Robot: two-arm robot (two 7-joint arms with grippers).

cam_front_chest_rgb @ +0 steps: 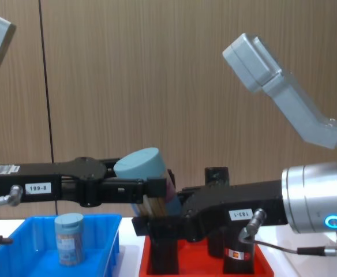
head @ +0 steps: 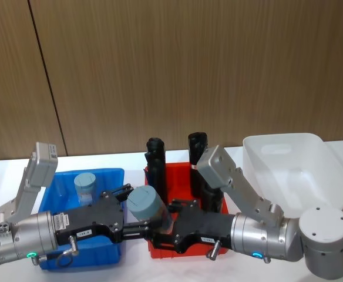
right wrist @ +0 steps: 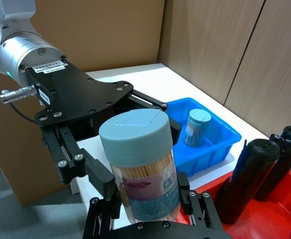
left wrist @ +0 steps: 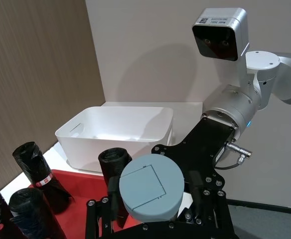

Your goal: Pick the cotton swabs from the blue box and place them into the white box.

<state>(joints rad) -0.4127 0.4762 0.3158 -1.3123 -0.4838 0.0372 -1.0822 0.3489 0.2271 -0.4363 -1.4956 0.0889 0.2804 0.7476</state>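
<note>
This looks like a handover in mid-air. The left gripper (head: pixel 131 214) reaches in from the lower left of the head view and the right gripper (head: pixel 164 228) from the lower right. They meet at lower centre over the near edge of the red tray (head: pixel 160 251), with one cotton swab tub (head: pixel 150 207) between them. The tub is off the bench and tilted, its lid leaning toward the left of the chest view.

In the right wrist view the right jaws press on the tub's lower body from both sides, while the left jaws sit open around it higher up, near the lid — so only the right jaws appear shut on the tub.

To my eye, the next move calls for the left jaws to draw back clear. The right arm can then swing the tub past the black rolls (head: pixel 155 161) to the white box (head: pixel 283 138) at the right of the frame.

A second tub (head: pixel 84 187) stands upright in the blue box (head: pixel 110 173) at lower left, not yet picked.
</note>
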